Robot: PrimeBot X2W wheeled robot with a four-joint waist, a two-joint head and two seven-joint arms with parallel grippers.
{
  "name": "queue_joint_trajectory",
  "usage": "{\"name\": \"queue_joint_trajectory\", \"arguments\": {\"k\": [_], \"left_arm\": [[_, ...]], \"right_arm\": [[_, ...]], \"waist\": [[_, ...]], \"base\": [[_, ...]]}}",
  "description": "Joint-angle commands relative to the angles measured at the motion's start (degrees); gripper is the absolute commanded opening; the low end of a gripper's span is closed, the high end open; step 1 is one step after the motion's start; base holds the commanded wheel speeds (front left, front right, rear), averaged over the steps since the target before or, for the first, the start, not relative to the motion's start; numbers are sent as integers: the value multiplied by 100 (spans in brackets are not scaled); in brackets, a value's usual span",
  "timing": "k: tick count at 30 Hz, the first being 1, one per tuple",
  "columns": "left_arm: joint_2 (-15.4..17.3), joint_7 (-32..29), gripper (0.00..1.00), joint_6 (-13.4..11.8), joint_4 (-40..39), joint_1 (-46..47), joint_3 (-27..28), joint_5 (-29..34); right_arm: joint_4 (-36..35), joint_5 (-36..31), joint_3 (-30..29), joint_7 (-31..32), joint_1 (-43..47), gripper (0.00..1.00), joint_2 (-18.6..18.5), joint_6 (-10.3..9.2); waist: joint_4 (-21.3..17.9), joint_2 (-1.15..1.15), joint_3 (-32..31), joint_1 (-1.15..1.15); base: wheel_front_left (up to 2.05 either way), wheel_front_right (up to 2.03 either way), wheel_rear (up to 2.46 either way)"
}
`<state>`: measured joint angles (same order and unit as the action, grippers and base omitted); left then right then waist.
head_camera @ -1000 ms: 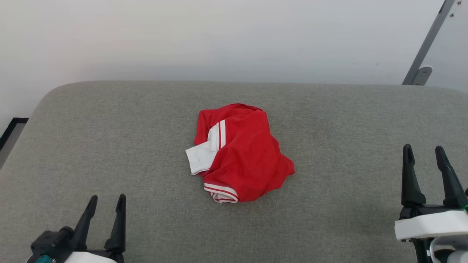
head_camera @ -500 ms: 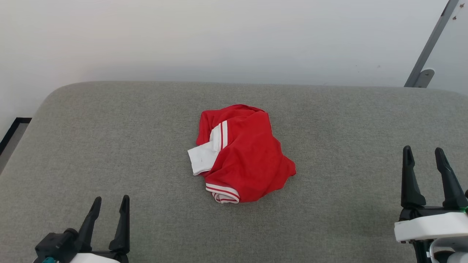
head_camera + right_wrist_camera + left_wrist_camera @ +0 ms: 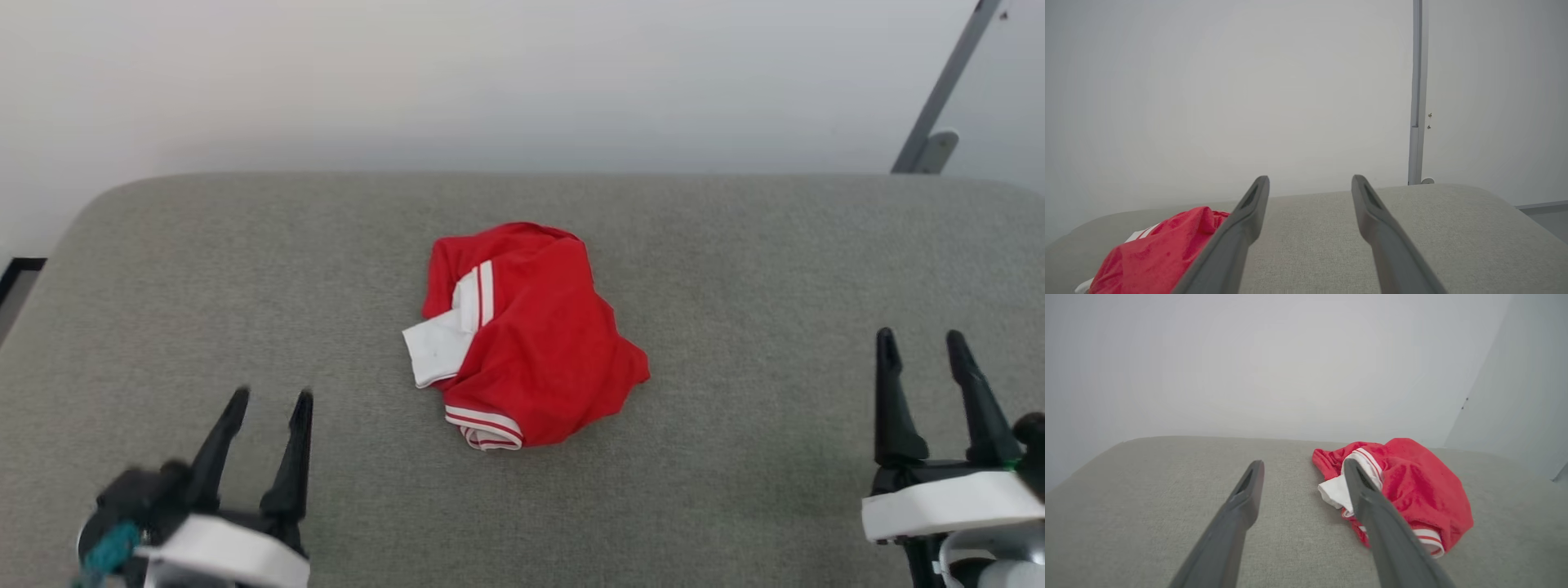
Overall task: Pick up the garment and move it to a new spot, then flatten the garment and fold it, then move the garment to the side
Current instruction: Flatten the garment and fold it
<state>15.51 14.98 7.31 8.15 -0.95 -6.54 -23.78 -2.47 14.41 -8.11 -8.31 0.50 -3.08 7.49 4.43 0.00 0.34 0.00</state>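
Where the garment (image 3: 539,343) sits: one crumpled red heap, dead centre of the grey cushion (image 3: 735,245).
Striped edges: two showing, at its 10 and 6 o'clock.
Left gripper (image 3: 271,396): one, at the garment's 8 o'clock, well apart from it, fingers parted, empty; body blurred, perhaps tilted.
Right gripper (image 3: 918,335): one, at 4 o'clock, fingers parted, empty.

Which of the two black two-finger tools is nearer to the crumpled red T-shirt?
The left tool, at the head view's lower left: less bare grey fabric cushion separates it from the crumpled red T-shirt than separates the right tool from it.
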Motion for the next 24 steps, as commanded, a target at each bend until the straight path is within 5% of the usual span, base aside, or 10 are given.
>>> {"name": "queue_joint_trajectory", "arguments": {"k": [1,13,24], "left_arm": [[76,30,100,16,27,198,-88,-58],[930,-752,100,16,504,1818,-1229,-716],[1297,-2560,100,17,1917,2993,-2194,-1389]], "right_arm": [[25,-51,41,21,-80,100,17,1],[260,6,571,-34,-374,100,-45,1],[364,76,889,-156,-688,100,-100,1]], "waist": [[-67,0,81,0],[-498,0,568,0],[-920,0,1272,0]], "base": [[0,0,0],[0,0,0],[0,0,0]]}}
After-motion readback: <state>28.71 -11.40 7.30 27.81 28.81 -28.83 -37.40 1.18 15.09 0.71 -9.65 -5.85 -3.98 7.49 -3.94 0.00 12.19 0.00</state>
